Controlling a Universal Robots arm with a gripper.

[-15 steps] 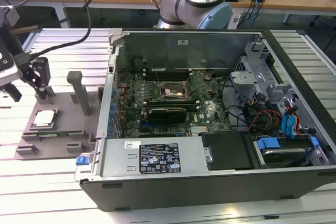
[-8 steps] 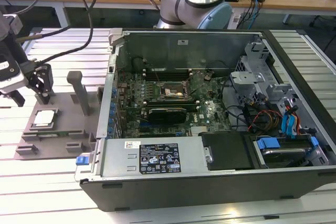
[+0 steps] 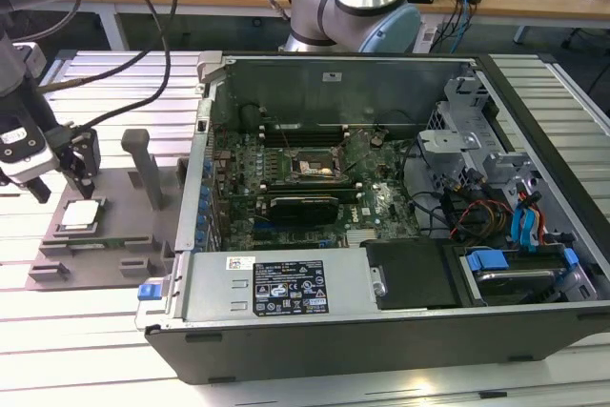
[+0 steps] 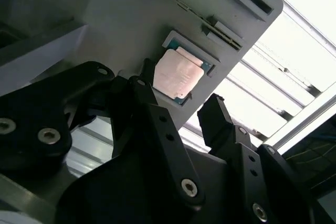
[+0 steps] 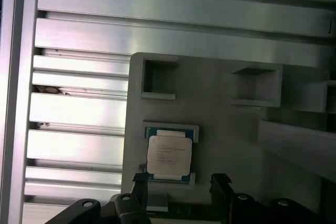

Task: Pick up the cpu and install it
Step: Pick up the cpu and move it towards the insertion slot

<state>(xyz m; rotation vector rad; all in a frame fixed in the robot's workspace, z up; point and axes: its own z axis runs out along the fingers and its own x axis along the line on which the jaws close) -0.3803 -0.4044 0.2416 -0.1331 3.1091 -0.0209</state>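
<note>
The cpu (image 3: 80,214) is a small square chip with a silvery top. It lies flat in a recess of the grey holder plate (image 3: 119,235) at the exterior view's left, outside the computer case. My gripper (image 3: 61,178) hangs just above it, open, with nothing between the black fingers. In both wrist views the cpu (image 4: 178,75) (image 5: 168,155) sits in its pocket a short way beyond the fingertips. The gripper (image 4: 176,98) (image 5: 179,181) is apart from the chip. The dark metal-framed socket (image 3: 317,169) sits on the motherboard inside the case.
The open computer case (image 3: 381,73) lies on a slatted aluminium table (image 3: 86,340). A grey labelled box (image 3: 286,285) runs along its near wall, with drives and cables on the exterior view's right. An upright grey post (image 3: 141,164) stands on the holder plate beside the cpu.
</note>
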